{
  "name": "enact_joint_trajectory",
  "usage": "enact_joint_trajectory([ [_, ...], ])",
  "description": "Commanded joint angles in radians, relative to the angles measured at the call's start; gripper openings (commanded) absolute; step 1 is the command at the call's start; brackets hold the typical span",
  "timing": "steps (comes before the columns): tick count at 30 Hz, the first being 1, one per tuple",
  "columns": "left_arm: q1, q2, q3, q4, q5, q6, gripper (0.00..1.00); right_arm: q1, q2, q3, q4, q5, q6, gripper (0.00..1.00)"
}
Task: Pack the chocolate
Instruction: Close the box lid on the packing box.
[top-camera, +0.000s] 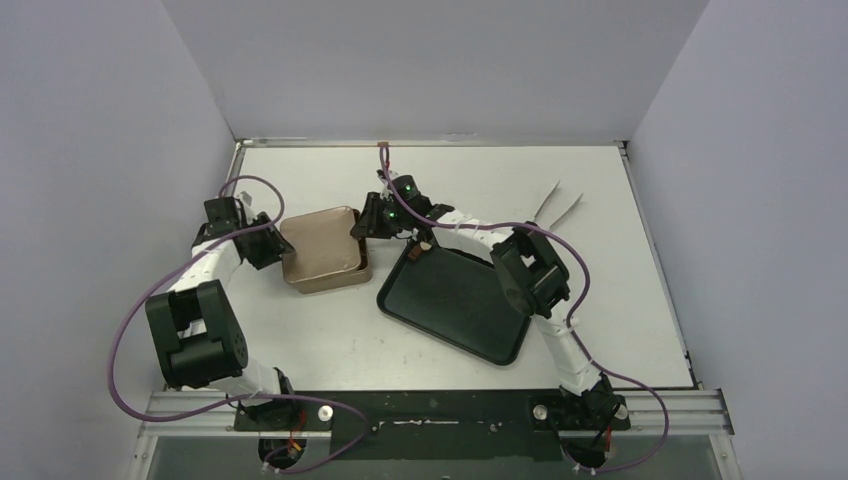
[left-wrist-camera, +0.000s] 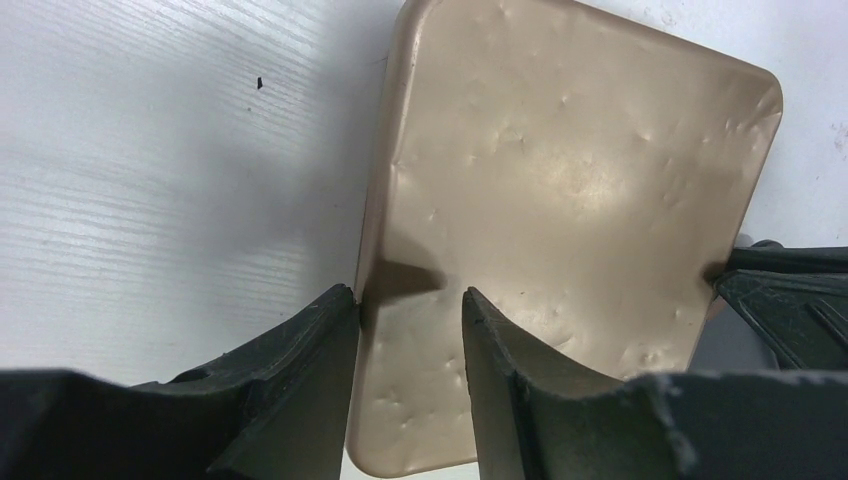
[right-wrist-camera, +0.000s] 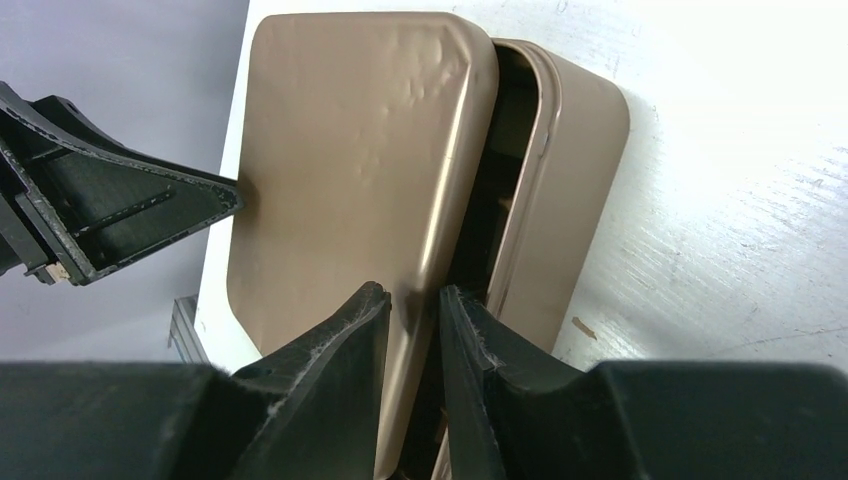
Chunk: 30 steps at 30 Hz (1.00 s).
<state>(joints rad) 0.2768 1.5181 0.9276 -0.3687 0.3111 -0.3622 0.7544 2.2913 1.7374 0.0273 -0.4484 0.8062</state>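
Note:
The chocolate shows in no view. The flat brown lid (top-camera: 318, 240) lies askew on the gold-brown tin (top-camera: 335, 278). In the right wrist view the lid (right-wrist-camera: 350, 150) sits shifted off the tin (right-wrist-camera: 575, 180), leaving a dark gap. My right gripper (right-wrist-camera: 413, 295) pinches the lid's near rim, one finger on top and one in the gap. My left gripper (left-wrist-camera: 410, 300) stands at the opposite edge of the lid (left-wrist-camera: 570, 180), jaws apart, one finger against the rim and the other over the top. In the top view the left gripper (top-camera: 270, 245) and right gripper (top-camera: 368, 228) flank the tin.
A black tray (top-camera: 455, 300) lies right of the tin, under the right arm. White tongs (top-camera: 560, 208) rest at the back right. A small brown bit (top-camera: 425, 244) sits by the tray's far corner, too small to identify. Walls enclose the table on three sides.

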Motion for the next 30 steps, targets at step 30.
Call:
enact_joint_trajectory([
  [30,-0.013,-0.081,0.017,0.078,0.114,-0.072,0.32,0.011,-0.130,-0.061,0.134,-0.013,0.008,0.22],
])
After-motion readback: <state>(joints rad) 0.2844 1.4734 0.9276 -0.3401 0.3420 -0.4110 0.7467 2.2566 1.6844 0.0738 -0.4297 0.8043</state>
